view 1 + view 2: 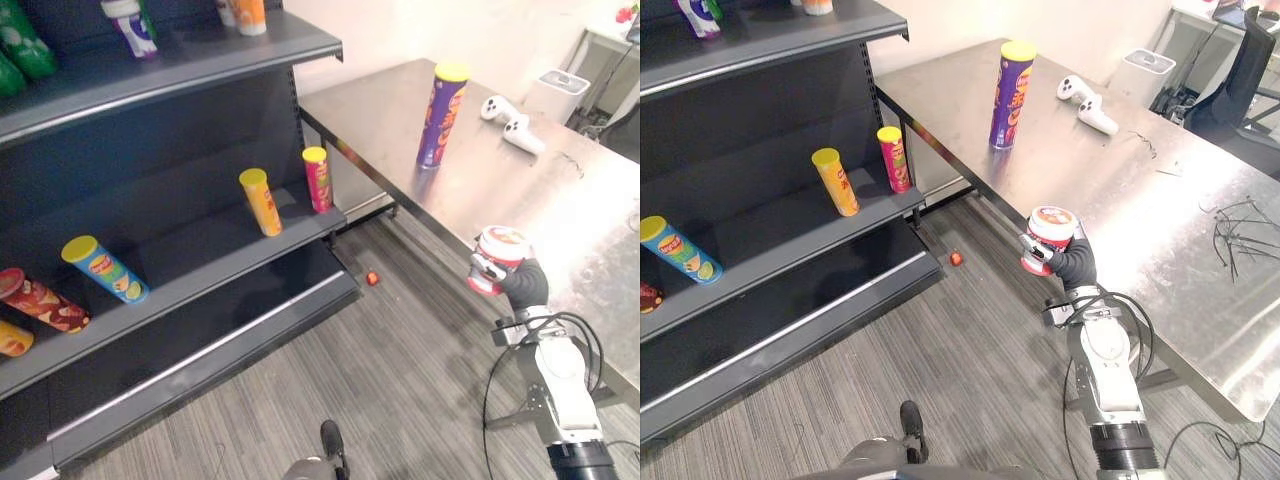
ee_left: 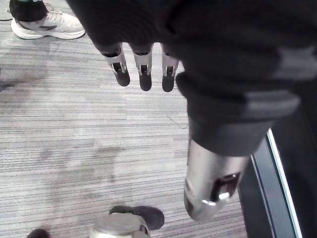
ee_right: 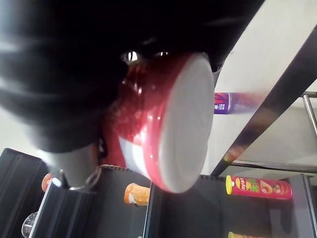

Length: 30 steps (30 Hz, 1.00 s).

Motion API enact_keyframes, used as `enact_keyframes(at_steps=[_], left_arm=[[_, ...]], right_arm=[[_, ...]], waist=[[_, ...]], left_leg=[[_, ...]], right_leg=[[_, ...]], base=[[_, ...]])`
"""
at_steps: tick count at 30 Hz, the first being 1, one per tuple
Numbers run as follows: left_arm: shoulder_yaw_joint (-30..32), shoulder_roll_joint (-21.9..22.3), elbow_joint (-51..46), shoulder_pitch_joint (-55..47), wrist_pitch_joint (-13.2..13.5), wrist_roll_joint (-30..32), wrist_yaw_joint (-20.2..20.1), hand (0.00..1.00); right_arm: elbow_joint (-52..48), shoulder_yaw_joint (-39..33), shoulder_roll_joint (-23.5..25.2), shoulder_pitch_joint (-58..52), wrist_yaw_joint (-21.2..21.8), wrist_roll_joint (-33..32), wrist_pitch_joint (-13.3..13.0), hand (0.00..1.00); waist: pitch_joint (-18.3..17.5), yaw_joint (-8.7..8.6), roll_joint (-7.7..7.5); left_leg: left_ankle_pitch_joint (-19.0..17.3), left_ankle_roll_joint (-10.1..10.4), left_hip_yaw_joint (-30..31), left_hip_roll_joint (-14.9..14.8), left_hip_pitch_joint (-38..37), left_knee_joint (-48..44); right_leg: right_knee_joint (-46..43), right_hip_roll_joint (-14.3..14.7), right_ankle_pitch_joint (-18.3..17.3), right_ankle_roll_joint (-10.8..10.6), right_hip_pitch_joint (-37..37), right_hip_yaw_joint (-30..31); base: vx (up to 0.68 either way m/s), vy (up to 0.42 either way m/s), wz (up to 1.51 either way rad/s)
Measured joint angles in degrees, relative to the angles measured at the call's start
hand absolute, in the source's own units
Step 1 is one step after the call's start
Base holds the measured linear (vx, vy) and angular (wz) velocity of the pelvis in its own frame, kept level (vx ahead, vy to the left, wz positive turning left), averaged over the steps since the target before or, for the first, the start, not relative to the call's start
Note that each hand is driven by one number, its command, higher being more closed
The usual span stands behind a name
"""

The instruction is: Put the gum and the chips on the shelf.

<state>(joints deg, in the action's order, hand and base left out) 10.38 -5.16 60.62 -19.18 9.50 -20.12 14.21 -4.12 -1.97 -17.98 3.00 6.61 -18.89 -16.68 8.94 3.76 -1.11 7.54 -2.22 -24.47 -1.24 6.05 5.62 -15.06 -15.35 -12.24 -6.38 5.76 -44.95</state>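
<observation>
Though part-hidden, gum (image 1: 1049,233) in R hand (image 1: 1076,266)

You are looking at a right arm (image 1: 560,385) that is showing smooth, rounded silver-grey shells, ending at the near end in a black collar (image 1: 1123,440). Its right hand (image 1: 522,283) is wearing a dark ribbed cover over the back and wrist, and a small dark block (image 1: 1056,313) is sitting just below that cover. Your left hand (image 2: 198,54) is wearing the same dark cover, with silver fingers (image 2: 144,74) poking out from under it and ending in dark tips. Its thumb (image 2: 213,178) is showing as a stout silver cylinder with a rounded end, half wrapped in dark sleeve.
</observation>
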Motion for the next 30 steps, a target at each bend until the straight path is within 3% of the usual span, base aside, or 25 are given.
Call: enact_keyframes(at_steps=[3,4,7,10,11,12,13,14,15,16,17,18,19,21,23,26,29,30], left_arm=[[0.1,-0.5,-0.2,1.7,0.0,0.0,-0.9,0.00],[0.1,-0.6,-0.3,2.4,0.2,-0.1,-1.0,0.00],[0.2,-0.6,-0.2,3.0,0.4,-1.6,-1.1,0.00],[1.4,-0.8,-0.5,3.2,0.5,-2.3,-1.0,0.00],[1.3,-0.9,-1.2,3.1,0.4,-2.3,-1.0,0.00],[1.1,-0.9,-2.4,3.1,0.4,-2.3,-1.0,0.00],[1.1,-1.1,-2.7,3.1,0.4,-2.3,-0.9,0.00],[0.6,-1.8,-2.8,3.6,0.2,-2.3,-0.9,0.00],[0.7,-2.4,-2.5,4.3,0.0,-2.3,-0.8,0.00],[0.7,-3.0,-2.0,5.0,-0.3,-2.3,-0.6,0.00],[0.8,-3.1,-1.4,5.9,-0.9,-2.3,-0.6,0.00],[0.8,-3.0,-1.5,5.8,-0.9,-2.3,-0.6,0.00],[0.8,-2.4,-1.5,5.7,-0.9,-2.3,-0.6,0.00],[0.8,-2.4,-1.5,5.6,-0.9,-2.3,-0.5,0.00],[1.4,-2.7,-1.1,5.3,-0.9,-2.2,-0.5,0.00],[3.3,-2.8,-0.1,5.3,-0.9,-2.1,-0.4,0.00],[4.5,-2.7,-0.2,5.2,-1.2,-2.1,0.3,0.00],[5.4,-2.5,-0.2,5.2,-1.4,-2.1,0.7,0.00]], right_arm=[[0.0,0.0,0.6,2.4,-0.1,0.5,-0.1,1.00],[0.0,0.2,1.3,3.6,-0.1,1.0,-0.1,1.00],[0.0,0.4,2.3,6.3,-0.3,2.2,-0.1,1.00],[0.0,0.3,2.2,7.5,-1.1,2.5,-0.1,1.00],[-0.1,0.0,1.9,7.4,-1.3,2.5,-0.2,1.00],[0.0,-0.1,0.5,6.6,-2.3,2.4,-0.3,1.00],[0.0,-0.2,0.0,6.1,-2.7,2.4,-0.3,1.00],[-0.2,-0.8,-0.2,4.9,-3.5,2.4,-0.7,1.00],[-0.3,-1.0,0.2,4.5,-3.9,2.4,-1.2,1.00],[-0.8,-1.9,-0.8,4.4,-4.2,2.6,-1.7,1.00],[-0.5,-2.5,-0.4,4.2,-4.9,2.6,-2.2,1.00],[-0.3,-2.5,-0.4,4.2,-5.0,2.6,-2.3,1.00],[0.0,-2.0,-0.4,4.5,-5.0,2.6,-2.6,1.00],[0.0,-2.1,-0.3,4.5,-5.1,2.6,-3.3,1.00],[-0.2,-2.2,-0.1,4.3,-5.6,2.6,-3.6,1.00],[-1.9,-2.3,0.0,3.7,-6.3,2.5,-3.5,1.00],[-2.1,-2.3,0.0,3.7,-5.8,2.2,-3.3,1.00],[-2.1,-2.4,0.0,3.7,-5.3,1.7,-3.0,1.00]], waist=[[2.2,0.78,-0.55],[3.1,1.44,-1.00],[4.5,2.28,-1.74],[5.3,3.39,-2.54],[5.4,3.13,-2.35],[5.5,2.06,-1.91],[5.3,1.41,-1.62],[5.1,-0.18,-1.64],[4.5,-0.78,-3.32],[5.1,-1.33,-2.44],[6.2,-1.41,-3.44],[6.2,-1.34,-3.37],[6.2,-1.12,-2.17],[6.0,-1.19,-1.42],[5.5,-1.21,-1.89],[3.5,-1.18,-3.12],[2.6,-1.09,-3.03],[1.1,-1.19,-2.93]], left_leg=[[-0.3,-1.6,-0.2,0.2,1.6,-1.4],[-1.4,-2.7,-0.2,-0.2,3.1,-4.5],[-4.3,-3.4,0.7,-0.5,5.3,-10.2],[-7.6,-4.2,3.1,0.4,6.3,-13.9],[-8.0,-4.5,5.5,1.3,6.7,-14.3],[-8.0,-4.5,9.3,2.5,6.8,-13.8],[-8.1,-4.4,10.9,2.9,6.7,-12.8],[-9.2,-2.6,12.9,3.6,5.5,-9.0],[-10.0,-2.3,12.9,4.0,6.0,-9.6],[-11.5,-4.4,14.7,3.4,6.7,-16.2],[-11.7,-5.0,17.7,6.6,5.6,-17.1],[-12.0,-5.0,18.7,7.3,5.2,-17.5],[-12.5,-5.1,20.9,7.7,4.5,-18.1],[-12.8,-5.2,24.7,8.1,3.7,-18.1],[-13.3,-5.1,28.5,8.9,1.9,-17.9],[-13.8,-5.0,32.1,10.6,0.1,-17.7],[-13.8,-5.0,33.9,10.6,-2.4,-16.9],[-13.8,-5.0,34.5,10.5,-3.3,-16.0]], right_leg=[[-1.4,-0.5,-0.4,0.0,-1.2,-0.1],[-2.1,-0.8,-0.6,0.0,-1.5,-0.2],[-3.5,-1.9,-0.7,0.2,-1.0,-1.2],[-4.4,-2.6,-1.5,2.2,1.5,-2.3],[-6.0,-1.8,-1.8,8.7,0.8,1.8],[-11.2,-1.2,0.7,13.9,-1.8,10.7],[-14.0,-0.4,2.5,16.2,-3.5,15.2],[-15.7,2.2,2.7,14.9,-6.7,23.4],[-15.3,2.8,0.8,11.8,-7.8,26.7],[-16.4,5.6,-3.2,7.8,-8.8,29.9],[-16.4,5.7,-5.0,6.2,-9.0,33.8],[-16.2,6.2,-5.2,5.9,-10.1,35.3],[-15.9,7.7,-5.1,5.7,-12.2,37.7],[-13.4,9.3,-3.9,3.7,-15.7,41.3],[-7.1,9.8,-1.1,-0.3,-17.5,45.9],[-0.7,8.7,0.2,-2.1,-17.2,47.7],[1.9,9.4,1.2,-1.1,-15.1,46.4],[3.1,9.8,2.4,0.6,-14.4,45.4]], base=[[-0.03,0.026,0.07],[-0.02,0.027,0.12],[0.02,0.031,0.22],[0.03,0.067,0.46],[0.02,0.113,1.16],[0.02,0.130,1.47],[0.07,0.137,1.95],[0.09,0.068,1.69],[0.21,-0.006,2.06],[0.29,-0.041,1.95],[0.31,-0.037,1.74],[0.21,0.012,1.37],[0.17,0.028,1.10],[0.16,0.028,1.07],[0.15,-0.025,0.91],[0.18,-0.069,0.71],[0.22,-0.096,0.45],[0.19,-0.095,0.29]])
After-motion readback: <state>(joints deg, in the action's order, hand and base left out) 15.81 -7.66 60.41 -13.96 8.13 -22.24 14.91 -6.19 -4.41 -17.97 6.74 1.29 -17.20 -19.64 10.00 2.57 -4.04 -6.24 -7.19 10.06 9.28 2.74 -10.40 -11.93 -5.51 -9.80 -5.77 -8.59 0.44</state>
